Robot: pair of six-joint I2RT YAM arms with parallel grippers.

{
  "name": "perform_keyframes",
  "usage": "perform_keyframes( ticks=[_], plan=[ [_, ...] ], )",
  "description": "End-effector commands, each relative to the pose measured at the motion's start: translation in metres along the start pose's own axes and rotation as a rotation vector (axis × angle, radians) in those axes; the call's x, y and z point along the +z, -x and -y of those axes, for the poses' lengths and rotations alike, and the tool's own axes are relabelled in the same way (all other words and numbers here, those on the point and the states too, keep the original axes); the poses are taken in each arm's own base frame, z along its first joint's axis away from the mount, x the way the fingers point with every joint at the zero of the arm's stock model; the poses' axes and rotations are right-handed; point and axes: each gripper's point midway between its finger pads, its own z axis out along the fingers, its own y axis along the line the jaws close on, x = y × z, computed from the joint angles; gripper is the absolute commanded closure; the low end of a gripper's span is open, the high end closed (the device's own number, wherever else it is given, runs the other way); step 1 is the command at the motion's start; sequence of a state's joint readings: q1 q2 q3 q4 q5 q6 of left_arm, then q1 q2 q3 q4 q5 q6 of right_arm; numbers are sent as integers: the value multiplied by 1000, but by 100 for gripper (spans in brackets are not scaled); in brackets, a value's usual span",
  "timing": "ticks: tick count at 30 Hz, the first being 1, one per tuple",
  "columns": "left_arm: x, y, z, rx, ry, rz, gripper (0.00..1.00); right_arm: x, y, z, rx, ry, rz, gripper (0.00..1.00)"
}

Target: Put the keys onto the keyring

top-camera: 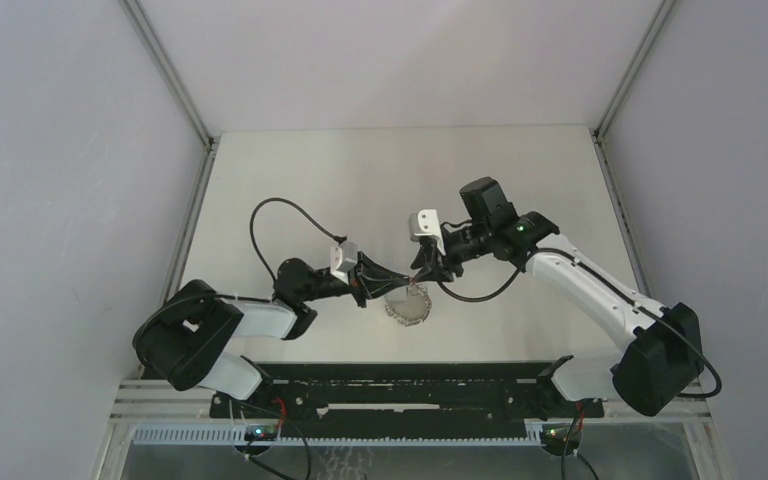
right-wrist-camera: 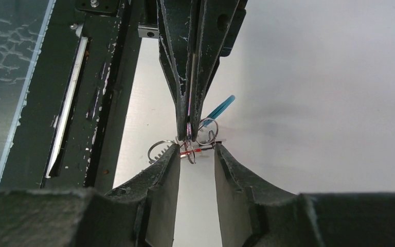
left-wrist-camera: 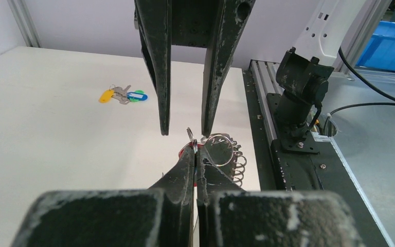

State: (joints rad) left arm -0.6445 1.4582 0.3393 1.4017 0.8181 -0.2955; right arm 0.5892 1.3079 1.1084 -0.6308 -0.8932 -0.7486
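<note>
1. Left jaws pinched shut on the red key [right-wrist-camera: 193,151], keyring [left-wrist-camera: 227,154] right beside their tips.
2. Right jaws open, straddling that key; it lies crosswise between them, so right's nearest.

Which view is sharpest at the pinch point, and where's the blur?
Left wrist: keyring sharp, base of left pincer blurred. Right wrist: red key crisp, base of right pincer soft, table faintly shadowed. Top external: even light, keyring tiny.
</note>
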Motion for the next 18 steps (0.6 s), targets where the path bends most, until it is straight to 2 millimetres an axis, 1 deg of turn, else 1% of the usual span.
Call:
perform_keyframes(
  ticks=[1, 3, 5, 6, 8, 9, 14, 18],
  plan=[
    [0, 19, 3, 74, -20, 52, 100, 3, 10, 2, -43, 40, 37, 70],
    [0, 19, 4, 73, -21, 51, 100, 5, 7, 1, -25, 55, 27, 72],
    [0, 19, 4, 74, -22, 52, 100, 6, 4, 1, -10, 61, 22, 79],
    [0, 19, 4, 75, -21, 53, 100, 5, 3, 0, -4, 64, 20, 84],
    [0, 19, 3, 74, -18, 52, 100, 3, 2, 0, 5, 63, 21, 97],
    [0, 19, 3, 74, -17, 52, 100, 1, 2, 1, -1, 59, 22, 100],
    [-1, 21, 4, 84, -13, 58, 100, -5, -4, 4, 18, 43, 10, 100],
    [-2, 25, 7, 93, -21, 67, 100, -4, -8, 4, 47, 51, 2, 100]
  ],
)
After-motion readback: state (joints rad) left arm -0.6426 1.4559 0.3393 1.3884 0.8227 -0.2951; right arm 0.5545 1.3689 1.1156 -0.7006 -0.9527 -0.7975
